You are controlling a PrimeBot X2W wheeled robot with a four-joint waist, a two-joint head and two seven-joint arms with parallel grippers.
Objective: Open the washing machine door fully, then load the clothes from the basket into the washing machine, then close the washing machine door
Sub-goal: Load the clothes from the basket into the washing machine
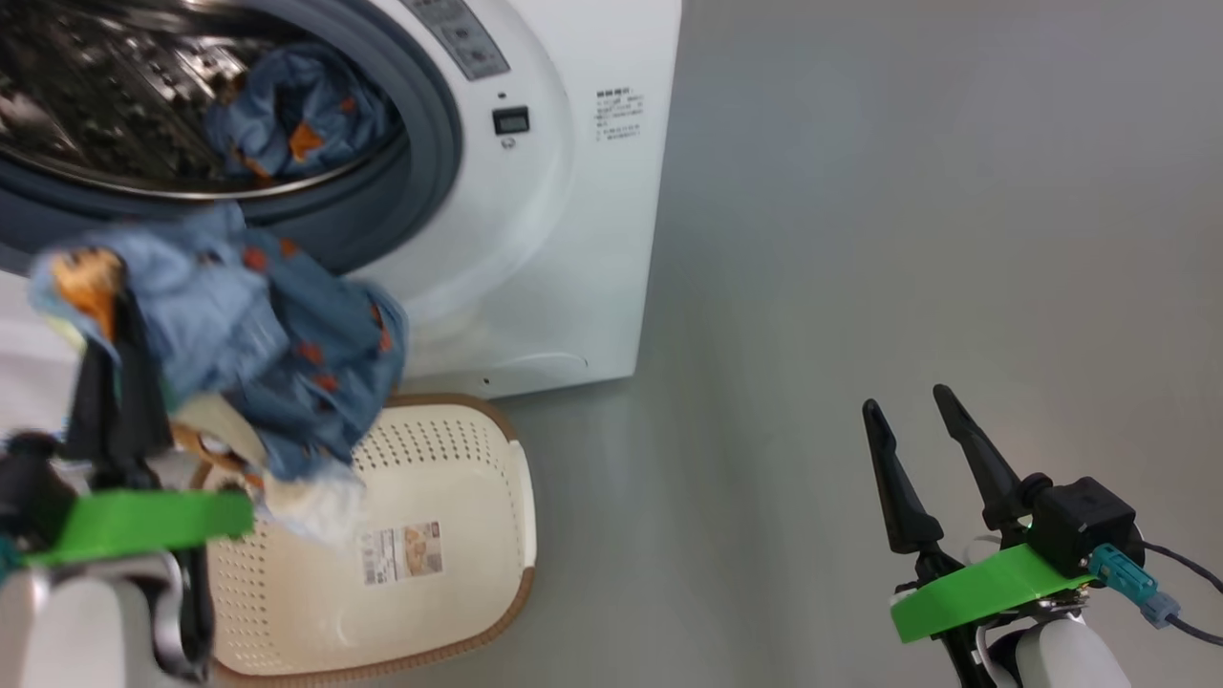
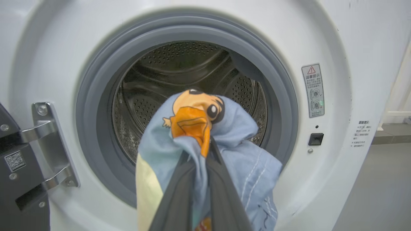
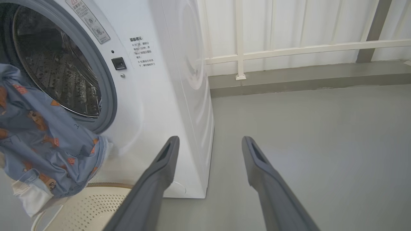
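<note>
My left gripper [image 2: 205, 142] is shut on a light-blue garment of the clothes [image 2: 237, 160] with an orange cartoon figure. It holds the bundle just in front of the open mouth of the washing machine [image 2: 337, 38]. From the head, the held clothes [image 1: 268, 334] hang from the left gripper [image 1: 110, 325] above the basket [image 1: 459, 459], whose cream inside shows a label sticker. Another blue garment [image 1: 306, 110] lies in the steel drum. The washing machine door [image 2: 13, 179] stands swung aside at the left on metal brackets. My right gripper [image 1: 912, 406] is open and holds nothing, off to the right over the floor.
The grey rubber gasket [image 2: 96, 96] rings the drum opening. Grey floor [image 1: 860, 239] stretches to the right of the machine. A white railing and pale wall [image 3: 289, 48] stand behind it in the right wrist view. The basket [image 3: 96, 208] sits right against the machine's front.
</note>
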